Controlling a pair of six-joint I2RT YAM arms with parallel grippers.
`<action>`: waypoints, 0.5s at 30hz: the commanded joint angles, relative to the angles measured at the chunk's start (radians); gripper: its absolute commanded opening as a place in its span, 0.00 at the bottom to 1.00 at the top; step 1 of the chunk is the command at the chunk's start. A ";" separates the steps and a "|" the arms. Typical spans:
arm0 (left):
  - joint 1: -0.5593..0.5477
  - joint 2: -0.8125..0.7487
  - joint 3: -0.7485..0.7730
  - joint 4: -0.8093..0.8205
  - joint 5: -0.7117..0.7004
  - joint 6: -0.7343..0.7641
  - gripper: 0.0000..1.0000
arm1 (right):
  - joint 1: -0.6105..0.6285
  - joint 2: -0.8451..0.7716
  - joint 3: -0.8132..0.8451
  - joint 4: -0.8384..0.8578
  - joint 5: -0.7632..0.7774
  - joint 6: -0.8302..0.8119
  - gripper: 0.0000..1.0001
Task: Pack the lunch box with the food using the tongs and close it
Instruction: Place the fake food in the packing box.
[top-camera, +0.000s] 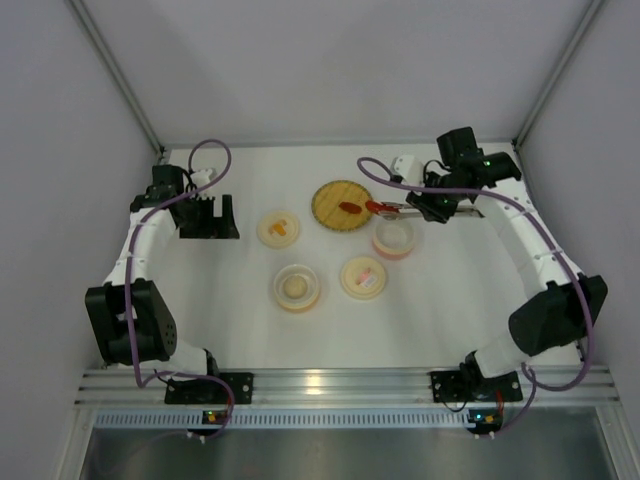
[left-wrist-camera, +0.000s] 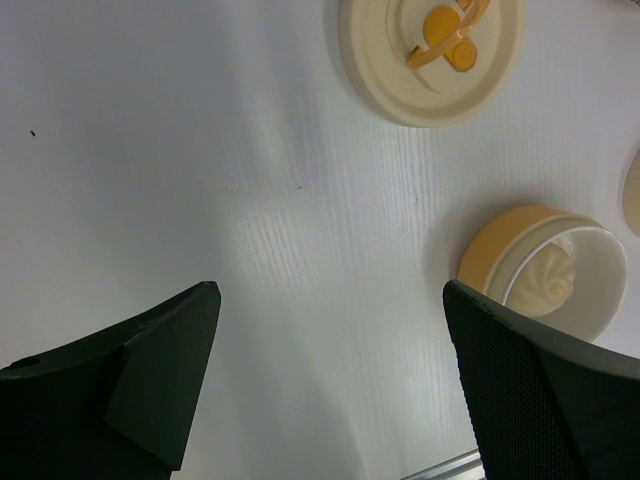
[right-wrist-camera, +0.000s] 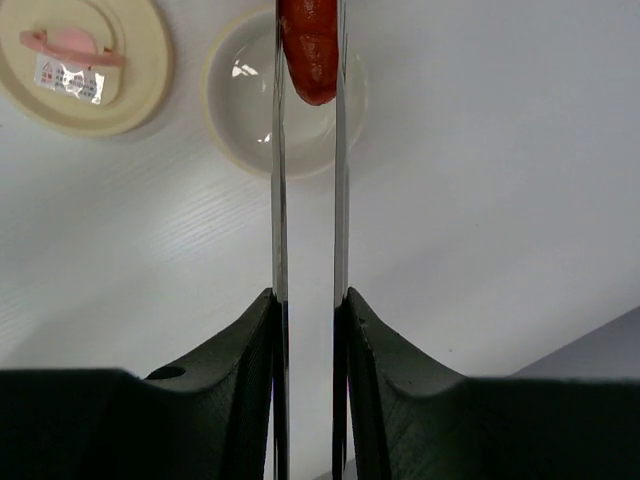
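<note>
While the right pincer gripped the tongs narrowly, pressing their two silver arms close together, a red sausage piece sat pinched between the tong tips. From the wrist camera that piece showed against the far rim of an empty bowl, which stood toward the far right of the surface. A pink-handled lid lay just beside the bowl. Seen from above, the tongs reached from the pincer to the right edge of the woven plate. The plate lay near the middle of the far edge and carried a second sausage piece. Toward the far left corner, the left pincer stood wide with nothing between its fingers, hovering over bare surface. Near it lay an orange-handled lid. Closer to the surface's centre, a second bowl held the cream-white ball.
</note>
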 joint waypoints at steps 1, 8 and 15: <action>0.002 0.000 0.024 0.024 0.045 -0.012 0.98 | -0.039 -0.121 -0.081 -0.013 -0.012 -0.025 0.00; 0.002 0.005 0.022 0.030 0.053 -0.020 0.98 | -0.087 -0.171 -0.182 -0.013 -0.017 -0.033 0.00; 0.002 -0.005 0.022 0.021 0.046 -0.009 0.98 | -0.107 -0.116 -0.190 0.013 -0.019 -0.034 0.00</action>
